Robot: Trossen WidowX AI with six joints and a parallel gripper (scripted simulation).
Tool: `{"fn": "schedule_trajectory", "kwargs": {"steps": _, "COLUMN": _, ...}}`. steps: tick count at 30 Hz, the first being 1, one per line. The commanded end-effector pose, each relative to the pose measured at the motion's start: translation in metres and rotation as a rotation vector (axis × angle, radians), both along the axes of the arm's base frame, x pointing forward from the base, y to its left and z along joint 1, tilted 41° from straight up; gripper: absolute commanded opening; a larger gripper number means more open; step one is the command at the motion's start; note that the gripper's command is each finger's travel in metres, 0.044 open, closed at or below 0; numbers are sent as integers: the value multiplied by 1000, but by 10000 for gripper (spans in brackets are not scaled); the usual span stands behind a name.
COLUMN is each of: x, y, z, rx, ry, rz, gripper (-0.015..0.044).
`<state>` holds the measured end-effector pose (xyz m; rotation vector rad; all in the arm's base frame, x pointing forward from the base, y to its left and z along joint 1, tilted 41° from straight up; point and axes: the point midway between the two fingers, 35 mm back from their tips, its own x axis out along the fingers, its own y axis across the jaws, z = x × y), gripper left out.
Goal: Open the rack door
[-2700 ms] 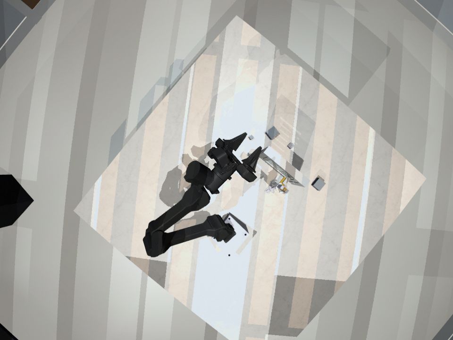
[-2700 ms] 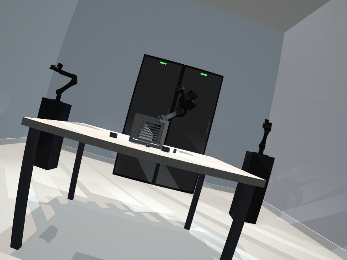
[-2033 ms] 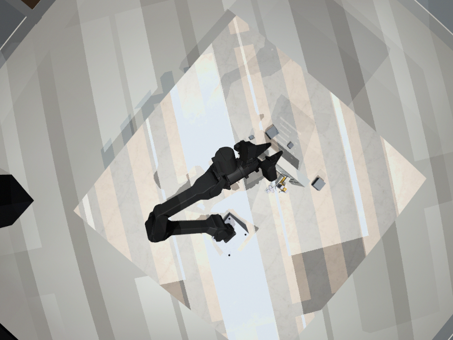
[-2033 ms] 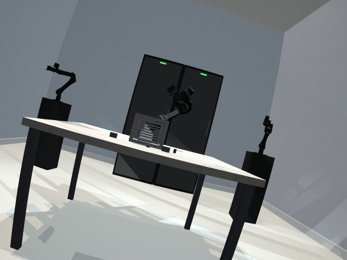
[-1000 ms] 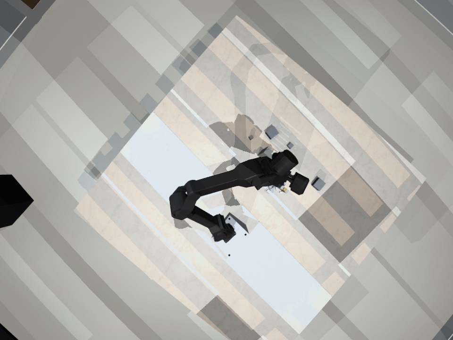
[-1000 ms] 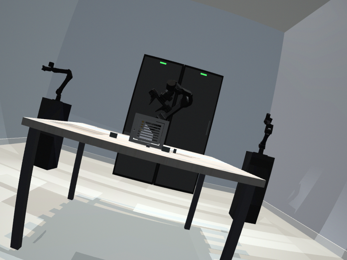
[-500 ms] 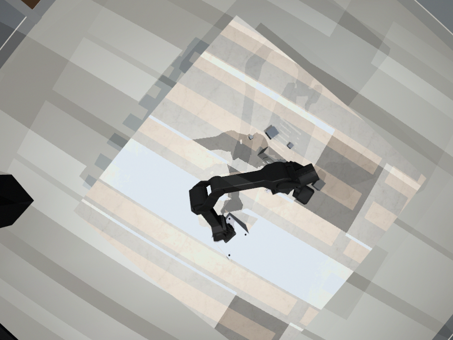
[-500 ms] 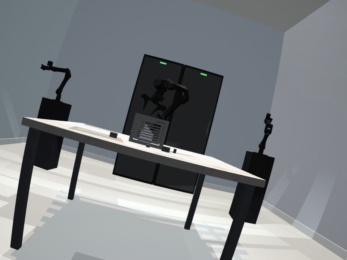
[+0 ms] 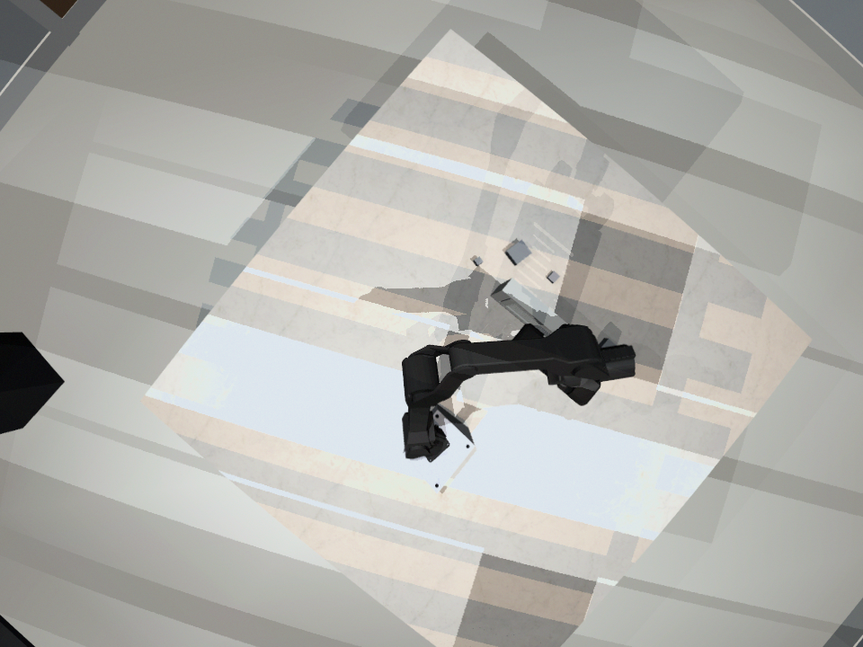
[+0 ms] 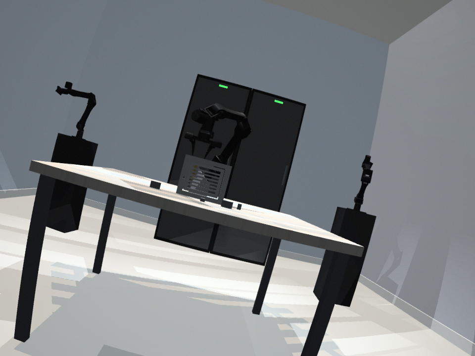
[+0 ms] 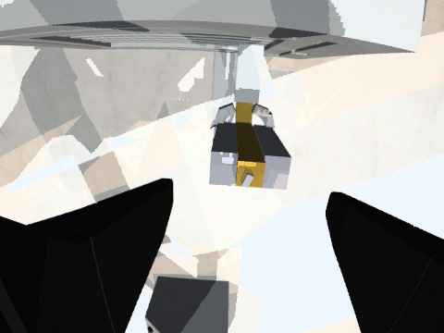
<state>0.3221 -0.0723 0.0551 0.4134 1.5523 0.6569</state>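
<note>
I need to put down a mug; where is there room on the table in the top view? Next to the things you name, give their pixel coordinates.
Room shows between the base plate (image 9: 459, 446) (image 11: 194, 301) and the table's (image 9: 279, 362) (image 10: 191, 206) (image 11: 301, 199) left corner. Crowded: around the rack (image 9: 511, 287) (image 10: 183, 168) (image 11: 379, 23), with blocks (image 9: 517, 252) (image 10: 227, 204) beyond and the arm (image 9: 502, 355) (image 10: 241, 134) overhead.

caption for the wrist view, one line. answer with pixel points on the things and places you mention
Open pincer (image 11: 251, 198) (image 10: 199, 156) short of the door's yellow-centred handle (image 11: 250, 173), slatted door frame (image 11: 342, 20) (image 10: 227, 184) behind.
</note>
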Motion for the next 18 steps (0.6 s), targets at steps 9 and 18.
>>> {"fn": "schedule_trajectory", "kwargs": {"steps": 9, "x": 1, "y": 6, "z": -10, "rx": 23, "ry": 8, "rz": 0, "gripper": 290}}
{"fn": "schedule_trajectory", "kwargs": {"steps": 18, "x": 0, "y": 15, "z": -22, "rx": 23, "ry": 8, "rz": 0, "gripper": 290}}
